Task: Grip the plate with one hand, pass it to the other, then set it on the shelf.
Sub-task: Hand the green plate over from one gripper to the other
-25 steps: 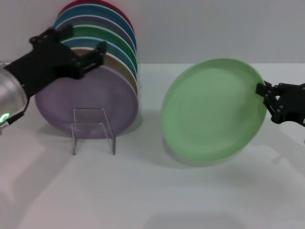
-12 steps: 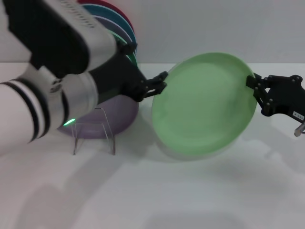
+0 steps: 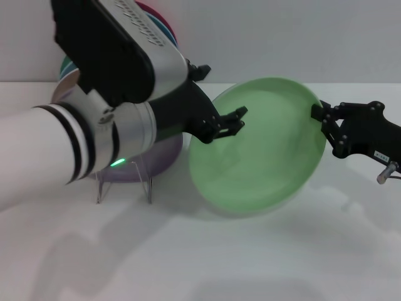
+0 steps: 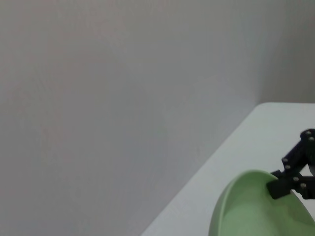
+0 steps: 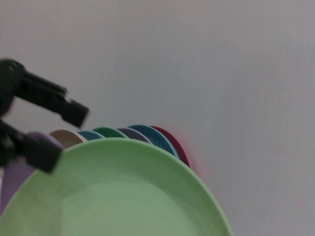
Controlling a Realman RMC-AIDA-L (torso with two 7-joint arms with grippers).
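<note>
I have the white bench [image 3: 263, 263] in front of me, and the biggest thing over it is my left arm [image 3: 94, 125], reaching across from the left and covering most of the stack of coloured plates [image 5: 133, 133] that leans against the back wall. Next in size is the pale mint-green plate [image 3: 257, 147], tilted up on edge above the bench, its lower rim close to the surface; I cannot tell whether it touches. By my reading the first step is done, since one hand has the plate lifted, and the handover is under way but not finished; setting it on the shelf is all still to do. The metal wire plate rack [image 3: 123, 170] stands on the bench below my left forearm, well apart from the plate, in front of the lilac plate [image 3: 160, 153]. The right gripper [image 3: 321, 114] has its jaws closed on the plate's rim at the right-hand edge and carries it alone. The left gripper [image 3: 236, 120] is at the opposite rim with its jaws parted, one finger in front of the plate's face in the head view and the other just above it; the right wrist view shows the two fingers [image 5: 74, 110] spread either side of that edge, not yet pinching it, as far as I can judge.
</note>
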